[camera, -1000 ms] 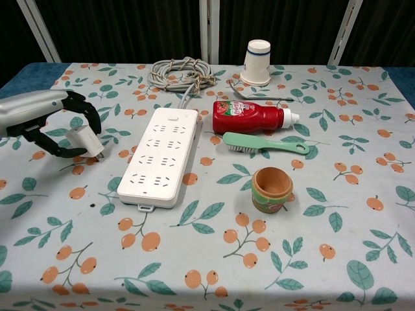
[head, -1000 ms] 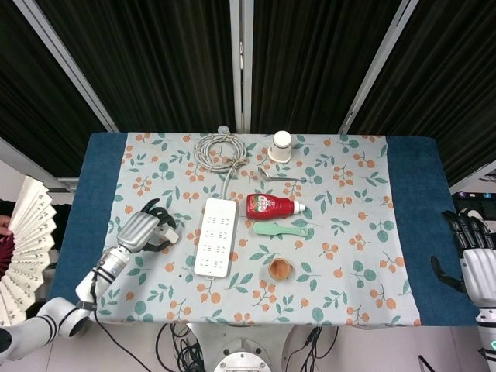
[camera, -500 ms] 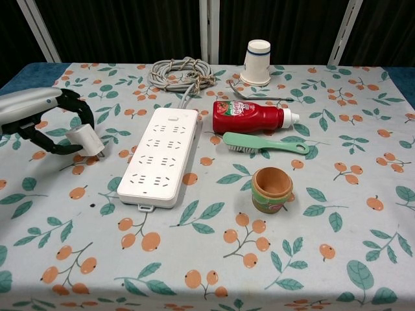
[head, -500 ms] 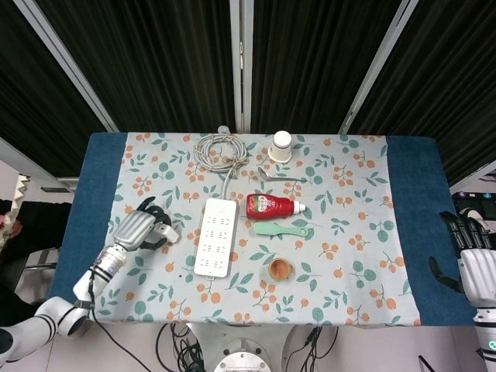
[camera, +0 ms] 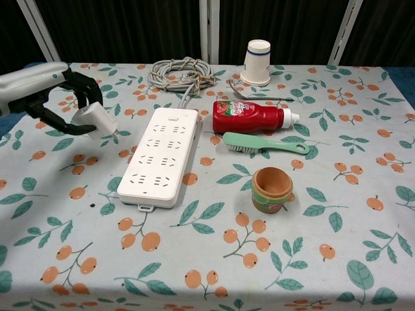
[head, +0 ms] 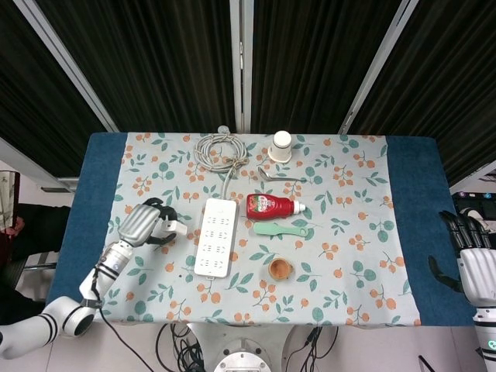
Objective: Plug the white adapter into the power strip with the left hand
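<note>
My left hand holds the white adapter lifted above the tablecloth, just left of the white power strip. Its dark fingers wrap around the adapter's body. The strip lies lengthwise on the cloth with its cable running back to a coil. My right hand hangs beyond the table's right edge, holding nothing, fingers spread; it does not show in the chest view.
Right of the strip lie a red ketchup bottle, a green brush and a small terracotta pot. A paper cup and a metal spoon sit at the back.
My left hand has lifted the adapter off the cloth and carried it up and to the right, closer to the power strip. The right hand stays still.
</note>
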Controlling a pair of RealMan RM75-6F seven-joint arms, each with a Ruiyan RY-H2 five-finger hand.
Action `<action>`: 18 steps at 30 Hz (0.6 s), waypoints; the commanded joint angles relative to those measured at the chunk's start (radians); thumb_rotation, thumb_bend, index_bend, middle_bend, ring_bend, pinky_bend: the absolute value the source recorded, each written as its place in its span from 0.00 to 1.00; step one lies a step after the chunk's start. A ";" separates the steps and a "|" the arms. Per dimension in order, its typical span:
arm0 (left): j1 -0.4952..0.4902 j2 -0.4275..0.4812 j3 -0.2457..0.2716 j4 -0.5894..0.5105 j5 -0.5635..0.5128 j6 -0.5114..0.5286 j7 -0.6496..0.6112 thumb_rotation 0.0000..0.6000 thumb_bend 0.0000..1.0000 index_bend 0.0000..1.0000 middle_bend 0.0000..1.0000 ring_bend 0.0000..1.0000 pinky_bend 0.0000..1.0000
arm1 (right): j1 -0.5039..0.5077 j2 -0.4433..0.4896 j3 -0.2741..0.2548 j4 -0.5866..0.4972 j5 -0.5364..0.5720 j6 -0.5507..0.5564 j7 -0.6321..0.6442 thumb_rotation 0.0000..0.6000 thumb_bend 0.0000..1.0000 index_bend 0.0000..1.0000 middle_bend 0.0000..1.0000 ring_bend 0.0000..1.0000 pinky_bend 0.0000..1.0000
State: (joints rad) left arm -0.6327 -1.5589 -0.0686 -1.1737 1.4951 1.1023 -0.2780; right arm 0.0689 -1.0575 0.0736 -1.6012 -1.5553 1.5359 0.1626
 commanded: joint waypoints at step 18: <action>-0.172 0.049 -0.132 -0.437 -0.468 -0.179 0.774 1.00 0.46 0.69 0.74 0.57 0.24 | 0.002 0.019 0.008 0.022 0.021 -0.009 0.030 1.00 0.33 0.00 0.09 0.00 0.00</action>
State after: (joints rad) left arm -0.7853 -1.5012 -0.1952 -1.5912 1.0568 0.9349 0.4694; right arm 0.0708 -1.0389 0.0819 -1.5788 -1.5347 1.5273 0.1925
